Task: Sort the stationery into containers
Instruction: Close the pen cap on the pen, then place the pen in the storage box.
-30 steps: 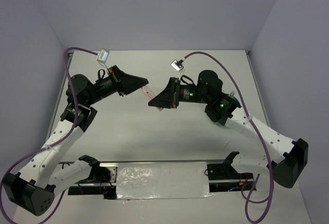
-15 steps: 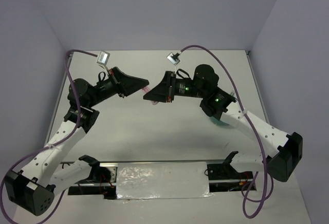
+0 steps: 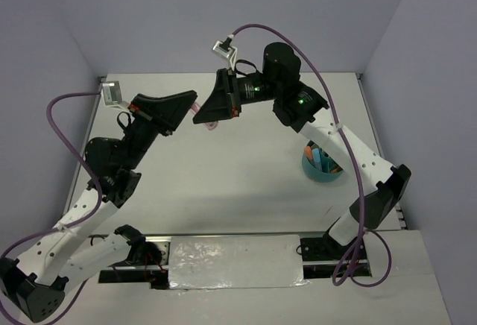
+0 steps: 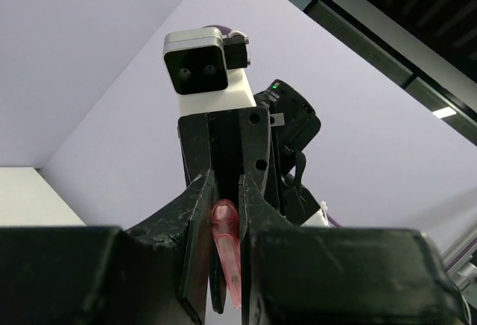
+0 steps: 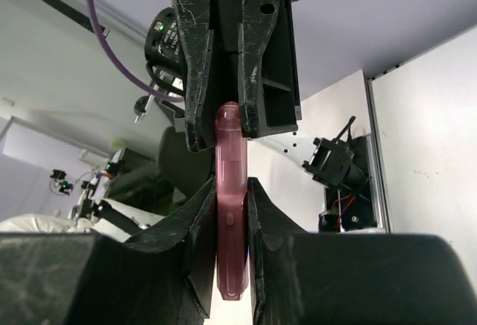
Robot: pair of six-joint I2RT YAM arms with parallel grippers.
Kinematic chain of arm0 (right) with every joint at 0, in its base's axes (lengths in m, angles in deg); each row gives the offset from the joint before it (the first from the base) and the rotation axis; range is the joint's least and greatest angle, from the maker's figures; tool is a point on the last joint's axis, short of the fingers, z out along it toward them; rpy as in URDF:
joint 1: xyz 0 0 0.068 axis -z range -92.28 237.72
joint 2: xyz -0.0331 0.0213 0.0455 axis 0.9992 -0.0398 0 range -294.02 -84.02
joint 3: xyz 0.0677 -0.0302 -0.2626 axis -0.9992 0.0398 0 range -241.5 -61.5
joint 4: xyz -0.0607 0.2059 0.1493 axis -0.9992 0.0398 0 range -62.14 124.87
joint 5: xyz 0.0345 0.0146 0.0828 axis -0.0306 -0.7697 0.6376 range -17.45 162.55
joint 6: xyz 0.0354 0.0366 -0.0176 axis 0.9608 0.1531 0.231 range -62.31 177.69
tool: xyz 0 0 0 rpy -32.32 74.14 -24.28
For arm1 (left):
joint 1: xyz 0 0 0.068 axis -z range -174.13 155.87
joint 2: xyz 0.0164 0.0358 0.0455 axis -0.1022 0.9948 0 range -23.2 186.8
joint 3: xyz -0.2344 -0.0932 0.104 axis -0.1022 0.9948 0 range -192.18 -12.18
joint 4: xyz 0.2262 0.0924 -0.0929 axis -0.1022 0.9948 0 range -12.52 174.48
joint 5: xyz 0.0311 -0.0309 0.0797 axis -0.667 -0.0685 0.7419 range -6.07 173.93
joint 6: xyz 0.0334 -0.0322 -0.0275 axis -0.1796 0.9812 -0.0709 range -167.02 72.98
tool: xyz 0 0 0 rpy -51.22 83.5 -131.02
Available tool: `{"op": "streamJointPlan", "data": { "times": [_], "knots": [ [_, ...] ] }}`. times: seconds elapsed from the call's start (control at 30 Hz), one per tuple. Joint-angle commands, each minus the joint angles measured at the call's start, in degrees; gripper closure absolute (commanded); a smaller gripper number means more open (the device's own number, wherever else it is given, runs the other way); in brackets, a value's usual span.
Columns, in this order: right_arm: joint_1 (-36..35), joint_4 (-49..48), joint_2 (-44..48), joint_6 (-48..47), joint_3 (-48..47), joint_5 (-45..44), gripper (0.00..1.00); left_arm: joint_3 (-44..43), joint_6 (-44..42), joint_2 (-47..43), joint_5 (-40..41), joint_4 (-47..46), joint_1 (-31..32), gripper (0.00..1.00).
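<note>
The pink highlighter [image 5: 231, 250] hangs in the air high above the worktop [image 3: 246, 183], pinched from both ends: the left hand [image 4: 225, 198] clamps one end and the right hand [image 5: 231, 191] clamps the other, the two meeting nose to nose. This reads as a handover, and the risk lies in the timing. If either arm pulls away while the other hand is not yet spread, the smooth barrel could twist between the pads, slide out or flick loose. If both let go together, it would drop from this height and could roll anywhere. The teal cup [image 3: 320, 179] stands well apart, on the right side of the worktop beside the right arm, with some blue pieces already inside. A shallow grip near the tip may therefore slip on the carry over.
</note>
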Motion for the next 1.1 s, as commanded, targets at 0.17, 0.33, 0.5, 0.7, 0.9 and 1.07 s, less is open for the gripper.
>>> {"op": "streamJointPlan", "data": {
  "times": [0.17,0.33,0.5,0.7,0.9,1.07],
  "knots": [
    [0.1,-16.1,9.4,1.4,17.0,-19.1,1.0,-12.5,-17.8,6.3,-9.0,46.5,7.4,0.72],
    [1.6,3.0,23.4,3.1,31.3,-36.0,1.0,-31.9,-20.8,12.9,16.3,68.1,6.6,0.01],
    [14.7,16.9,38.2,10.1,46.0,-46.4,1.0,-41.2,-17.2,16.4,28.2,82.2,5.3,0.01],
    [33.4,40.7,49.3,2.4,46.9,-55.0,1.0,-31.7,-16.8,10.3,24.0,79.5,4.2,0.01],
    [58.9,48.5,48.4,-10.6,47.7,-47.4,1.0,-25.5,-16.3,6.1,18.2,77.5,3.8,0.01],
    [62.6,47.9,44.0,-12.7,46.0,-49.2,1.0,-26.0,-18.5,6.0,17.8,80.3,3.8,0.01]
  ]
}}
